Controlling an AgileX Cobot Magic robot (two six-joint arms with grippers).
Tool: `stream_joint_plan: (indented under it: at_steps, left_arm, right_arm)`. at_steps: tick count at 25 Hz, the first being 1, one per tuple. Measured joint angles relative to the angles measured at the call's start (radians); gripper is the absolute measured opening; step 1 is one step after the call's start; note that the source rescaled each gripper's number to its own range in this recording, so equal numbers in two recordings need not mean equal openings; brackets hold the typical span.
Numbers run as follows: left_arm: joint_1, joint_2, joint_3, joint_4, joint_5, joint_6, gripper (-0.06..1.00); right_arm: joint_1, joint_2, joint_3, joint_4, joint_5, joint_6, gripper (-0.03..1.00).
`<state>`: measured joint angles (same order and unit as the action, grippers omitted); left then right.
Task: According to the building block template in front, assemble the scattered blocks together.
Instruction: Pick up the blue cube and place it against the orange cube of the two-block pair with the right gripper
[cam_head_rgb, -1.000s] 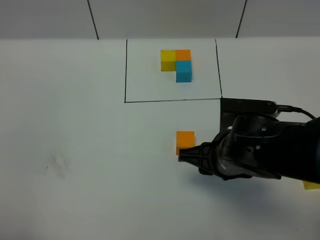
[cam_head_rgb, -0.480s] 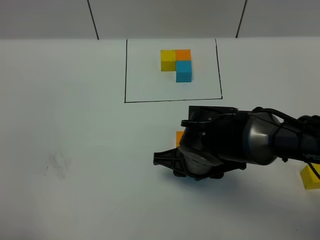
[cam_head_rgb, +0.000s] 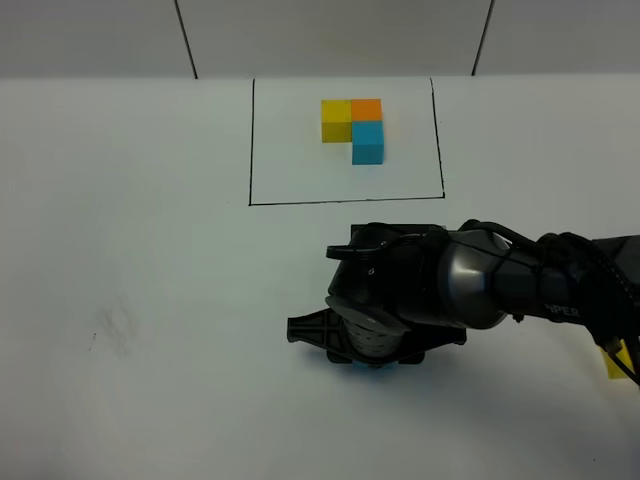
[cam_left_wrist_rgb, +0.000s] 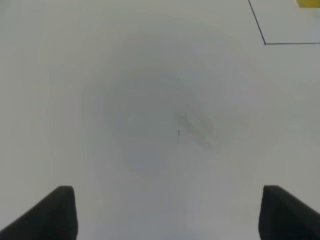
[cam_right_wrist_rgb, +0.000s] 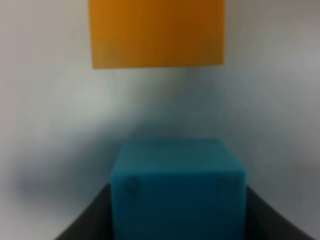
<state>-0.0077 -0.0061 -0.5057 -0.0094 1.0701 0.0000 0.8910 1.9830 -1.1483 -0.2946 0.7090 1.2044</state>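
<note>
The building block template, yellow and orange cubes with a blue one below, lies in its black frame at the back. In the exterior view my right arm covers the loose orange block, and only a sliver of the light blue block peeks out beneath it. The right wrist view shows my right gripper shut on the light blue block, with the orange block a short gap ahead. The loose yellow block lies at the right edge. My left gripper hangs open over bare table.
The white table carries a faint grey smudge at the left, and the left wrist view shows the smudge too. One corner of the black frame reaches into that view.
My right arm has swung left and nearer with the blue block, and it now covers the orange block in the exterior view. The left gripper has not changed.
</note>
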Motion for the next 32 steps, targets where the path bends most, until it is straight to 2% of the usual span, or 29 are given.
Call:
stream_joint_plan:
  at_steps: [13,20,32]
  left_arm:
    - [0.0,0.0,0.0,0.0,0.0,0.0,0.57]
    - [0.0,0.0,0.0,0.0,0.0,0.0,0.57]
    - [0.0,0.0,0.0,0.0,0.0,0.0,0.57]
  right_arm:
    - [0.0,0.02,-0.002,-0.007,-0.055,0.024,0.27]
    - [0.0,0.023,-0.002,-0.078,-0.069,0.071,0.27]
    - [0.0,0.028,-0.002,-0.132,-0.095,0.1,0.27]
